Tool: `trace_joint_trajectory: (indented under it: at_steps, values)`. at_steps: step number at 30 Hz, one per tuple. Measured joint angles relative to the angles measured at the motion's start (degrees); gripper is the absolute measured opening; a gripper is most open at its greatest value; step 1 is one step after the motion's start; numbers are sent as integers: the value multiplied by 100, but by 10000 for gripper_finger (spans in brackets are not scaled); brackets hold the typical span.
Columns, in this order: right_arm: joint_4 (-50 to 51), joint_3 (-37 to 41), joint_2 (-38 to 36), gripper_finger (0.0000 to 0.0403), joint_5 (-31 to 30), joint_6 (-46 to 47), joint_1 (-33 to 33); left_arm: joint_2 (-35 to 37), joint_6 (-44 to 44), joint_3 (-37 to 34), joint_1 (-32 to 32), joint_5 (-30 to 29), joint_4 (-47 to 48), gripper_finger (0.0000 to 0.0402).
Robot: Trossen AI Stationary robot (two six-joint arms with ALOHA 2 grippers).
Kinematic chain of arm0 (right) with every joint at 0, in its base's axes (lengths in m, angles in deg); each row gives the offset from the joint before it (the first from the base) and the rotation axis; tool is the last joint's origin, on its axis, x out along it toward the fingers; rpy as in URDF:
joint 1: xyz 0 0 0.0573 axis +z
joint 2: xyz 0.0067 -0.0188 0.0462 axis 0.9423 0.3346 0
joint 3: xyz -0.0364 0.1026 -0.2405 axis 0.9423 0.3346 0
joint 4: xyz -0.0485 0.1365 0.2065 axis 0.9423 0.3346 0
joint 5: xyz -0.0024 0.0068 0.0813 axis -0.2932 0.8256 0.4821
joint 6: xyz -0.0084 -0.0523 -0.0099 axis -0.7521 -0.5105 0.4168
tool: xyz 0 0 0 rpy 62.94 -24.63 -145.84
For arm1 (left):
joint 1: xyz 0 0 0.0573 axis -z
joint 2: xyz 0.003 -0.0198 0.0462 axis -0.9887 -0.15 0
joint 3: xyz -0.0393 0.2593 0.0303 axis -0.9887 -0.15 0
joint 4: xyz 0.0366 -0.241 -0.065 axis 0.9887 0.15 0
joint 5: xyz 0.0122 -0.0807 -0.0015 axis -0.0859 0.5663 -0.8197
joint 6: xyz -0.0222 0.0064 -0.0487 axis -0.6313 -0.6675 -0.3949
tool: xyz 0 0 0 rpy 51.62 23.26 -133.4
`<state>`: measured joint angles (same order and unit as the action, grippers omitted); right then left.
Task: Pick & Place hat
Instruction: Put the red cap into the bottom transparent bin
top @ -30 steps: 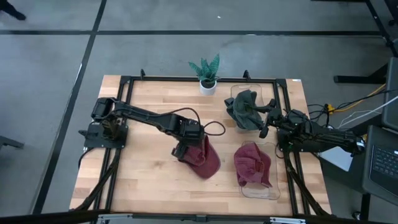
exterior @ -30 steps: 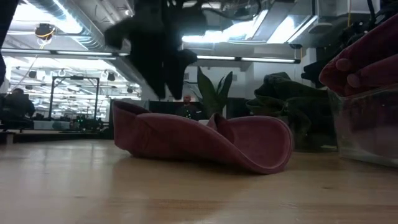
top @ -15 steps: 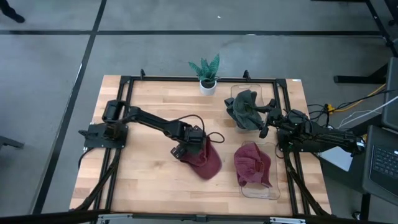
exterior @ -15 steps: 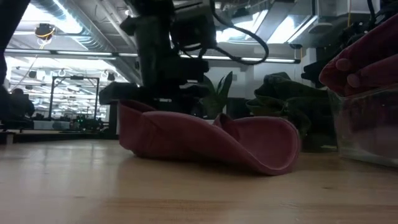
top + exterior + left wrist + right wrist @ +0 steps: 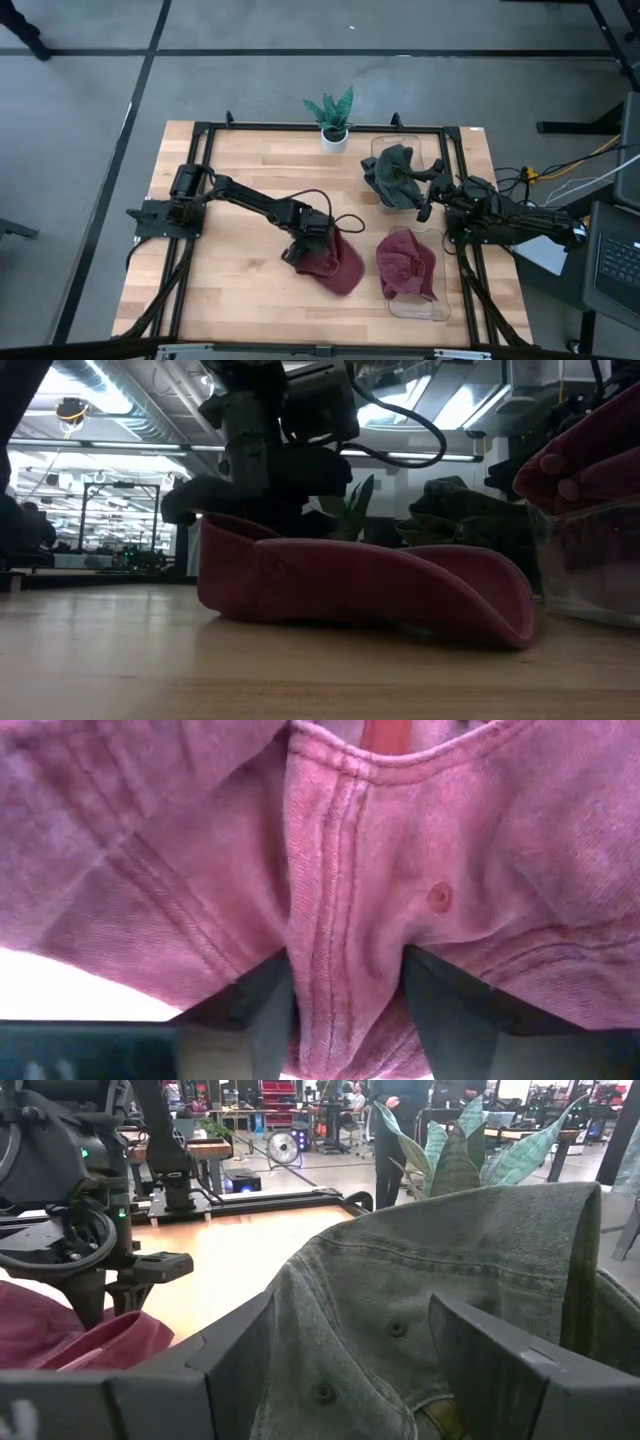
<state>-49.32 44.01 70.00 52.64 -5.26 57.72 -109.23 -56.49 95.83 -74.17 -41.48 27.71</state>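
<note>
My left gripper (image 5: 345, 1010): jaws pinching a stitched fold of the soft red twill hat (image 5: 335, 262) | hat: rumpled on wood table (image 5: 230, 270), just beside clear bin (image 5: 418, 303) | my right gripper (image 5: 350, 1350): jaws wide, holding nothing, over green hat (image 5: 393, 172).

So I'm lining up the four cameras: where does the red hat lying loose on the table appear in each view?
High view: red hat at table centre, under the left gripper.
Low view: it spans the middle, on the wood.
Left wrist view: it fills the picture, a fold between the fingers.
Right wrist view: a corner at one edge.
Shared landmark: the left gripper, visible in all four views.
</note>
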Motion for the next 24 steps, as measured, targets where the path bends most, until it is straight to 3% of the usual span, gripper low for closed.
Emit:
trace_joint_trajectory:
  at_steps: [14, 19, 24]
  values:
    - [0, 0, 0, 264, -2, 0, 0, -2, -1303, -7, 8, 102, 86, 16]
    - [0, 0, 0, 264, -2, 0, 0, 105, -1769, -33, 11, 227, 198, 10]
    - [0, 0, -2, 264, -2, 0, 0, 399, -2178, -90, 16, -75, 363, 6]
